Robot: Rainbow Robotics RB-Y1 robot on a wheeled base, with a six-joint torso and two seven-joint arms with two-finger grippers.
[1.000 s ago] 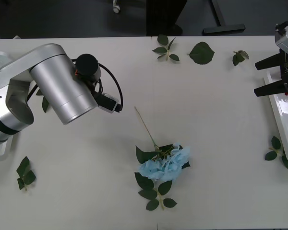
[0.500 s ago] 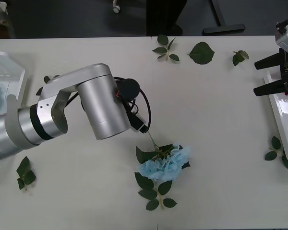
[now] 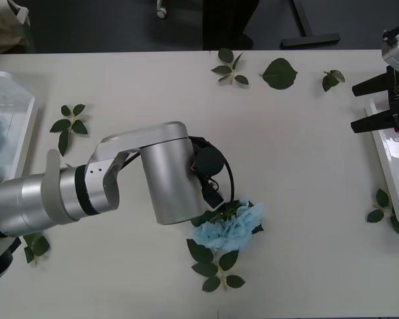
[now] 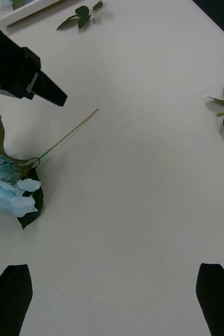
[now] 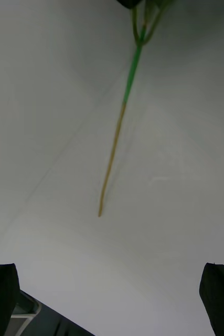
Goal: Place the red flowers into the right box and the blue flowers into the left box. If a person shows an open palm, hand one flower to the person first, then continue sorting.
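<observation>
- The blue flower (image 3: 227, 226) lies on the worktop (image 3: 299, 166), bloom towards the robot, its stem (image 5: 117, 142) pointing away; this is the landmark.
- The left gripper (image 5: 109, 299) hangs just above that stem with fingers spread wide, gripping nothing, probably lined up for a stem pick.
- The left box (image 3: 13, 113), well to the flower's left, already holds a blue bloom.
- The right gripper (image 4: 112, 299) waits well to the flower's right by the right box (image 3: 389, 159), fingers spread and empty.

No readable text, labels, brands or numbers anywhere on the things here
</observation>
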